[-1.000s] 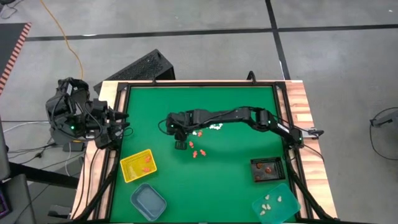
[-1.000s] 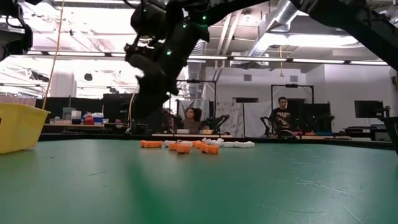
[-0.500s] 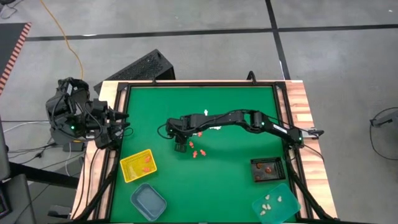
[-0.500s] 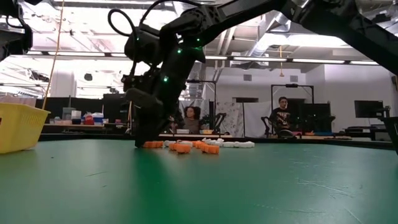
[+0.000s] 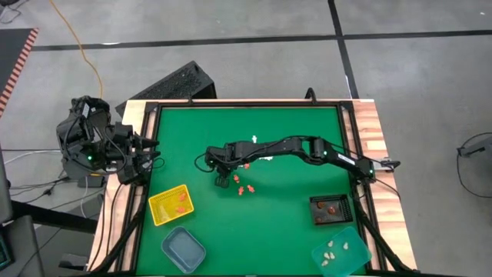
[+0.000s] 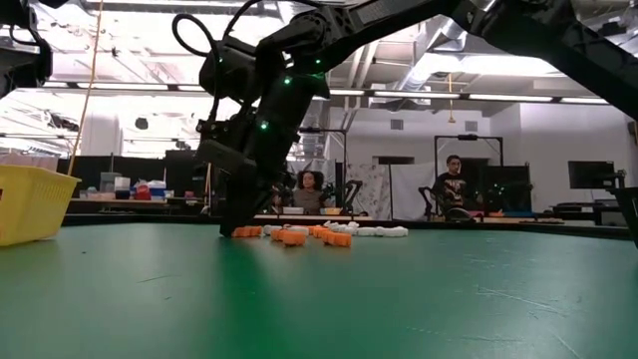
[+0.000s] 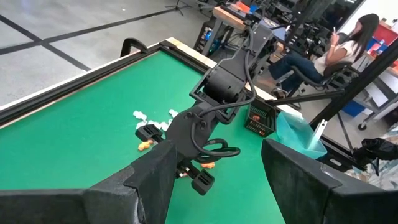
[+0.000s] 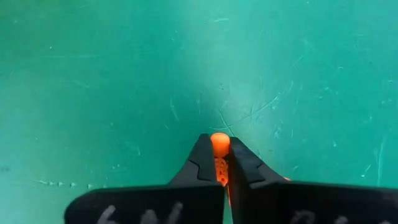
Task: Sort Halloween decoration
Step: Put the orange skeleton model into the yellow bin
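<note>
**Pincer clamps an orange trinket near the middle of the worktop**

Right pincer (image 5: 222,181) is down on the green felt worktop (image 5: 292,223), its 2 dark fingers (image 8: 202,163) pressed together on a tiny orange trinket (image 8: 219,144) whose rounded end pokes out past the tips. From table height the pincer stands at the end of a little row of decorations, touching the mat just beside the nearest orange piece. The long dark right arm (image 5: 307,146) reaches in across the worktop from the right edge.

Loose orange trinkets (image 5: 244,187) lie just beside the pincer, and small white trinkets (image 5: 267,157) sit near them, partly under the arm. At table height they read as one low line, orange pieces (image 6: 291,235) then white ones (image 6: 384,231).

Near the front left corner a yellow mesh basket (image 5: 157,211) already holds a few orange pieces, with a teal tray (image 5: 183,249) close by. On the right side a black mesh basket (image 5: 345,208) has orange-red bits in it, and a teal tray (image 5: 357,258) next to it carries several cream ones.

Left pincer (image 5: 146,158) waits at the left edge of the worktop, its fingers (image 7: 292,174) standing apart with nothing between them.

Beyond the worktop, 2 people (image 6: 454,189) sit in the room.
</note>
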